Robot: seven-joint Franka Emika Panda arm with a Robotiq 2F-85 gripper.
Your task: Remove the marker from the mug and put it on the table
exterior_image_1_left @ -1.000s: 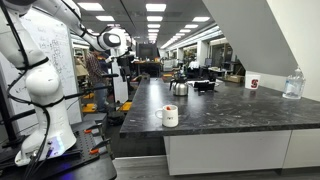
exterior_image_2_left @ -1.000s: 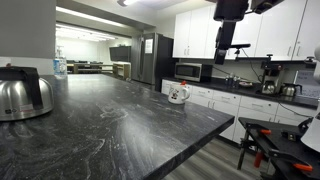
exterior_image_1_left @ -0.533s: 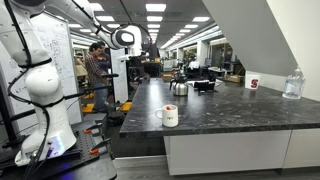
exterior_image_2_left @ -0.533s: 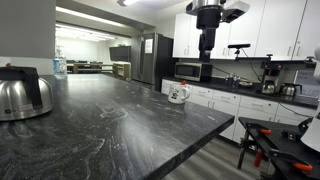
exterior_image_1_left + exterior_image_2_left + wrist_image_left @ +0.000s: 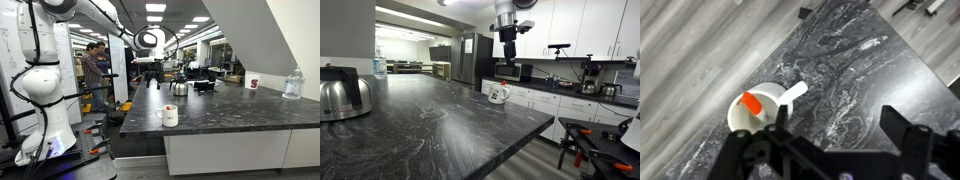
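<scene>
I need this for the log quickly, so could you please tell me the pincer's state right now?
Pincer: open, holding nothing; the marker sits in the mug.

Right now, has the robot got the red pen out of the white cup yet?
Not yet. Nothing is finished: the thin red marker sits inside the small white mug. In hand: the open end effector hovers high near the mug, holding nothing. Left: go down, grab the marker, lift it out and lay it on the dark speckled stone table.
</scene>
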